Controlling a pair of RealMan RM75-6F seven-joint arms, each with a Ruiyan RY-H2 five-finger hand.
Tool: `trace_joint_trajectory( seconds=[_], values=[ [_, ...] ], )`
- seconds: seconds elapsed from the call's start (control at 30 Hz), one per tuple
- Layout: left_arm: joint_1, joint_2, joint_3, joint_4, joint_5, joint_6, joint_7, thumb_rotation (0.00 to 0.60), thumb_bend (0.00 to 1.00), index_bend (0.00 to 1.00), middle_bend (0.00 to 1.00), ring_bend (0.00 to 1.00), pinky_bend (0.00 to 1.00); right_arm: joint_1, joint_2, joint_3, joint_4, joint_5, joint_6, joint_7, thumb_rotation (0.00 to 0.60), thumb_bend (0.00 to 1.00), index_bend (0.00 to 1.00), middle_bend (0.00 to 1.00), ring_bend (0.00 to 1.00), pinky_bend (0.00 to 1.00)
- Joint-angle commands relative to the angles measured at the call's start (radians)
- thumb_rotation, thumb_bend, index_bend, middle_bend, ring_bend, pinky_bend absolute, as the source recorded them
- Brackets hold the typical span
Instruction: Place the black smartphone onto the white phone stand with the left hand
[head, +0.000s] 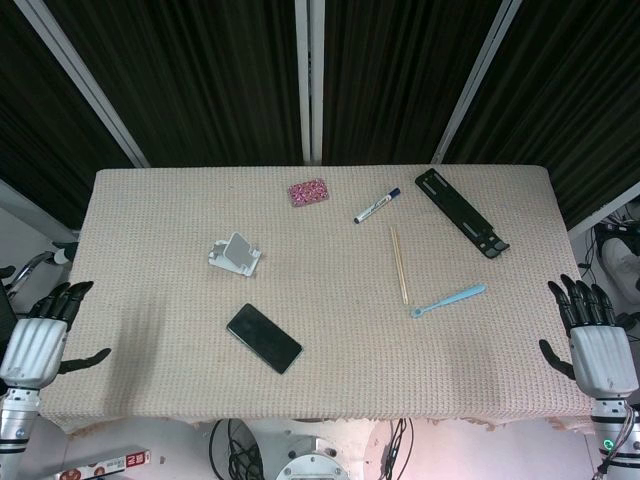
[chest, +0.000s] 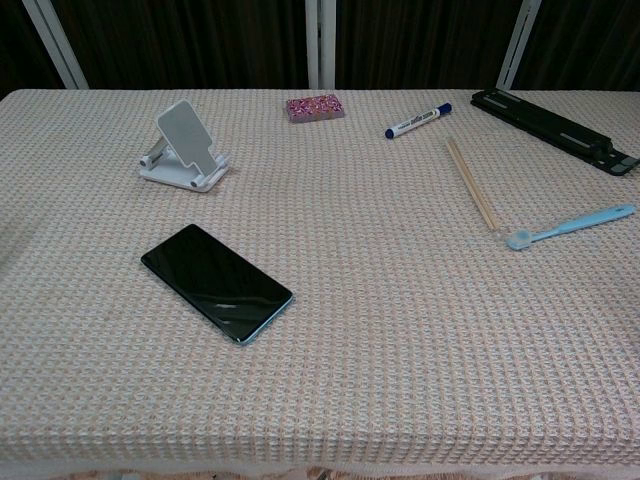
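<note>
The black smartphone (head: 264, 338) (chest: 216, 282) lies flat, screen up, on the table's near left part. Behind it stands the white phone stand (head: 235, 254) (chest: 184, 147), with nothing on it. My left hand (head: 42, 335) hangs off the table's left edge, fingers spread, holding nothing, well to the left of the phone. My right hand (head: 591, 335) hovers off the right edge, fingers apart and empty. Neither hand shows in the chest view.
Toward the back lie a pink glittery block (head: 308, 192), a blue marker (head: 377, 205) and a black folding holder (head: 461, 212). Wooden chopsticks (head: 399, 264) and a light blue toothbrush (head: 448, 299) lie on the right half. A beige woven cloth (head: 330, 380) covers the table.
</note>
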Motion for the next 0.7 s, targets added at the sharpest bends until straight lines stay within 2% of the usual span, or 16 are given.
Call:
trace_joint_trajectory(
  seconds=[0.03,0.3,0.43,0.5,0.6,0.7],
  values=[
    [-0.003,0.004,0.000,0.004,0.000,-0.006,0.008,0.474,0.09,0.09,0.12,0.11,0.24,-0.002,-0.004,0.002,0.007,0.005,0.000,0.008,0.600,0.18,0.00,0.00,0.00,0.00],
    [-0.010,0.007,0.000,-0.014,0.012,-0.004,0.039,0.474,0.09,0.09,0.12,0.11,0.24,-0.001,-0.005,-0.001,0.015,0.001,-0.006,0.014,0.600,0.18,0.00,0.00,0.00,0.00],
    [-0.047,0.025,0.004,-0.045,0.068,-0.028,0.056,0.479,0.09,0.09,0.12,0.11,0.24,0.004,-0.002,0.004,0.011,0.004,-0.012,0.012,0.600,0.18,0.00,0.00,0.00,0.00],
    [-0.083,0.040,0.004,-0.066,0.111,-0.056,0.069,0.497,0.09,0.09,0.12,0.11,0.24,0.008,-0.001,0.006,0.008,0.008,-0.020,0.007,0.600,0.18,0.00,0.00,0.00,0.00],
    [-0.144,0.059,-0.001,-0.096,0.175,-0.102,0.094,0.563,0.09,0.08,0.12,0.11,0.24,0.012,-0.001,0.007,0.007,0.008,-0.027,0.001,0.600,0.18,0.00,0.00,0.00,0.00],
    [-0.211,0.063,-0.009,-0.120,0.227,-0.163,0.118,0.598,0.09,0.08,0.12,0.11,0.24,0.012,-0.003,0.006,0.010,0.008,-0.028,0.000,0.600,0.18,0.00,0.00,0.00,0.00]
  ],
)
